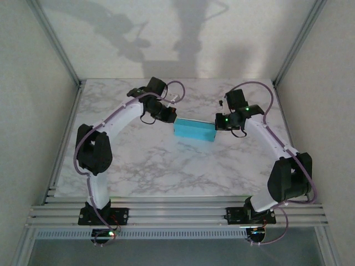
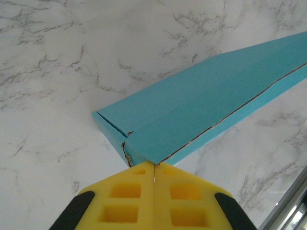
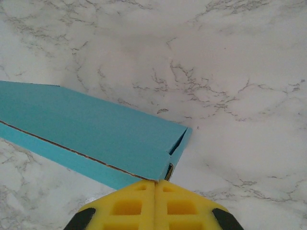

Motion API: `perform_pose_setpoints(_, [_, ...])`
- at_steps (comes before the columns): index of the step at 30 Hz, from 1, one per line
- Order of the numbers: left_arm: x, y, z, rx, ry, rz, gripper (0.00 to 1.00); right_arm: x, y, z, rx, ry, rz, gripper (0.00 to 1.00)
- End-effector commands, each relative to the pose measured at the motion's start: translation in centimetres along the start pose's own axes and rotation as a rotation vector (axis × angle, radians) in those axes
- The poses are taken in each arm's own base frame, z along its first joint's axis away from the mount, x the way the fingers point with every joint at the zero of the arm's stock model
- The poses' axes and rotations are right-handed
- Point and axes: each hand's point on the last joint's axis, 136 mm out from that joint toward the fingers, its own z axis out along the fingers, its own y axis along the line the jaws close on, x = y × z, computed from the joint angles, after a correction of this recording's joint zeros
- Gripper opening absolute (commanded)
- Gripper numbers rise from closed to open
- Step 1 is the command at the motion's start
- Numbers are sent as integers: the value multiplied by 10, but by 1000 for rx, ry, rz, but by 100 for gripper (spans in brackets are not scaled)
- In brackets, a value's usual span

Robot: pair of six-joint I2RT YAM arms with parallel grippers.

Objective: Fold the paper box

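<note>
The paper box (image 1: pixel 195 131) is held above the marble table (image 1: pixel 166 172) as a closed, long turquoise shape, midway between the two arms. My left gripper (image 1: pixel 173 118) is shut, its yellow tips against the box's left end. In the left wrist view the box (image 2: pixel 201 105) runs off to the upper right, and the left gripper (image 2: pixel 154 165) touches its near corner, where a side flap gapes slightly. My right gripper (image 1: pixel 217 123) is shut too, at the box's right end. In the right wrist view the right gripper (image 3: pixel 154 181) meets the corner of the box (image 3: pixel 91 129) beside a slightly open end flap.
Grey walls and aluminium frame posts (image 1: pixel 66 66) close in the table on the left, right and back. An aluminium rail (image 1: pixel 177 213) with both arm bases runs along the near edge. Bare marble lies in front of the box.
</note>
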Motion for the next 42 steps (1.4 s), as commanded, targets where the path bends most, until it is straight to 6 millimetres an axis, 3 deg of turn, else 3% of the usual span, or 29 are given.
perform_pose_setpoints(1, [7, -11, 0, 5, 0, 2, 2, 4, 9, 2, -38, -6, -24, 1])
perform_pose_setpoints(27, [7, 15, -15, -139, -18, 15, 2, 11, 5, 0, -25, -20, -44, 0])
perform_pose_setpoints(42, [13, 17, -12, -139, -10, 1, 2, 15, 3, 0, -22, -31, -44, 0])
